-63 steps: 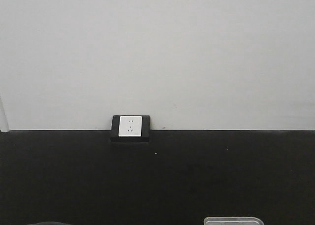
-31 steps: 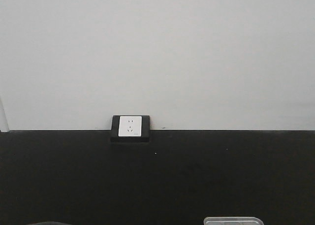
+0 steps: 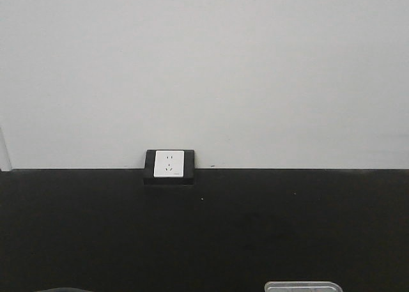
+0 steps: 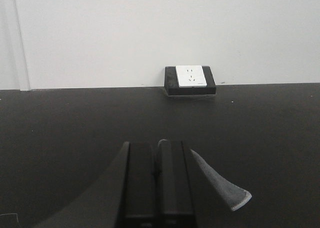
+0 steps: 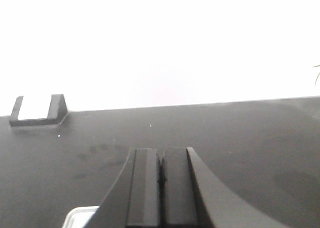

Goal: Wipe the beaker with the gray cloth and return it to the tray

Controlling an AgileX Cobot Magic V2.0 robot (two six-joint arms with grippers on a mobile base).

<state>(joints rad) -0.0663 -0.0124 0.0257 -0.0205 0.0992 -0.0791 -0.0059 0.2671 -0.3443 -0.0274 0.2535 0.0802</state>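
Left gripper sits low and centre in the left wrist view with its two black fingers pressed together, and a strip of the gray cloth sticks out to the right of them, its stitched edge reaching toward the lower right of the frame. Whether the cloth is pinched between the pads or only lies beside and under them is hard to settle from this angle (the seam between the fingers looks closed, with no fabric showing in it). Right gripper appears likewise closed at bottom centre of its own view, fingers meeting along a thin dark line with nothing visible between them. A pale corner of the tray shows at the lower left of the right wrist view, and its far rim peeps in at the bottom edge of the front view, right of centre. The beaker is not visible in any current picture, so its place cannot be told.

Against the two earlier front views nothing has shifted: the wall socket stays at centre left where the white wall meets the black table, the tray rim keeps its spot, and a dim dark curve at the bottom left corner is unchanged. My reading is that both arms are parked, which suits either the very start or the very end of the task; the frames do not say which
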